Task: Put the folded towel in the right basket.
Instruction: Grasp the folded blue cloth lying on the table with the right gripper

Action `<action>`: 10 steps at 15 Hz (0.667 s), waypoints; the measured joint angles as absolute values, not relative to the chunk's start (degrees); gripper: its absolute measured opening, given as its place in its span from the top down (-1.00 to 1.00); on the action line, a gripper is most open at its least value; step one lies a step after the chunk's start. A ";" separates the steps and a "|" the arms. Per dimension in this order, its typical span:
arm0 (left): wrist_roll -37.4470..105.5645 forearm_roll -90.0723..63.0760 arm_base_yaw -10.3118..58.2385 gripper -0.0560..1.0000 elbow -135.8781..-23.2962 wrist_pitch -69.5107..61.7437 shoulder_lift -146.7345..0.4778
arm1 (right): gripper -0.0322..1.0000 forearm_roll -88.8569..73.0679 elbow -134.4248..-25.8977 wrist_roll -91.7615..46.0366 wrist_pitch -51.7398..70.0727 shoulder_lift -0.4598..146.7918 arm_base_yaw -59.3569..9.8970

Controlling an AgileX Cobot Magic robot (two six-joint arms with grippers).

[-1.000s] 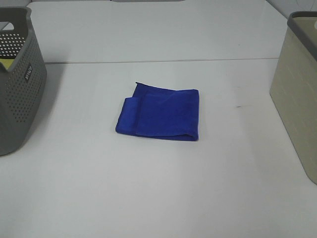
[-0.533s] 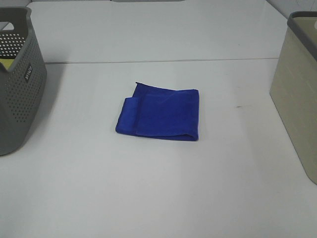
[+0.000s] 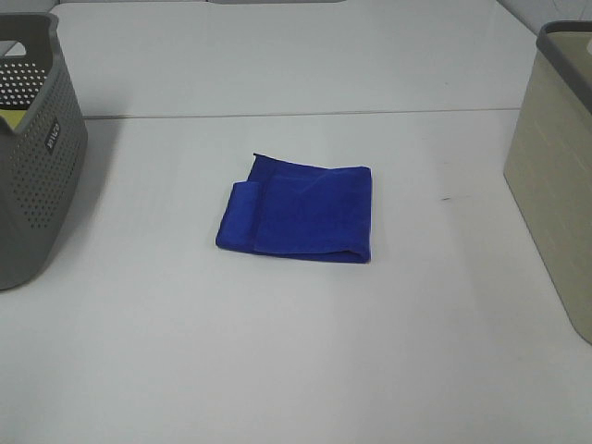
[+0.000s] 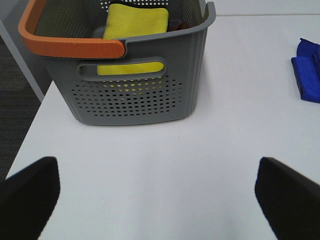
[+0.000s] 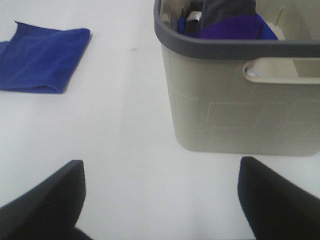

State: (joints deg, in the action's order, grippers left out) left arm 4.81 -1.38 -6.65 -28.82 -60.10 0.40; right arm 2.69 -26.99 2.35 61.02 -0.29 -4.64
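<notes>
White worktop [image 3: 305, 370] carries the folded blue towel [image 3: 301, 215] flat near its middle, well apart from the beige right basket [image 3: 555, 176]; left fingers [image 4: 30, 192] and right fingers [image 5: 50, 200] are both spread and empty, so nothing is done yet: grasp, carry and drop all remain.

Bare white surface [image 3: 296, 361] is lying open on all 4 sides of the folded blue cloth towel [image 3: 305, 213]. A grey perforated plastic basket [image 3: 37, 176] is blocking the left edge; a beige plastic basket with a dark grey rim [image 3: 555, 166] is walling the right, dark cloths [image 5: 232, 25] occupying part of its inside.
</notes>
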 joint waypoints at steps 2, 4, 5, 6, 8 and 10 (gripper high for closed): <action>4.81 -1.38 -6.65 -0.98 -28.82 -60.10 0.40 | -0.63 -0.34 -28.02 2.35 54.09 -0.29 -4.64; 4.81 -1.38 -6.65 -0.98 -28.82 -60.10 0.40 | -0.63 -4.64 -29.05 2.35 44.12 1.55 -4.64; 4.81 -1.38 -6.65 -0.98 -28.82 -60.10 0.40 | -0.63 -6.88 -29.79 2.35 38.62 4.18 -4.64; 4.81 -1.38 -6.65 -0.98 -28.82 -60.10 0.40 | -0.63 -9.11 -30.65 2.35 33.80 7.73 -4.64; 4.81 -1.38 -6.65 -0.98 -28.82 -60.10 0.40 | -0.63 -12.72 -33.80 1.66 25.27 17.76 -4.64; 4.81 -1.38 -6.65 -0.98 -28.82 -60.10 0.40 | -0.63 -16.90 -39.48 -4.01 22.00 28.48 -4.64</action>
State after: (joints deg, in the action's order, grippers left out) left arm 4.81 -1.38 -6.65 -28.82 -60.10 0.40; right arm -16.90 -39.48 -4.01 22.00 28.48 -4.64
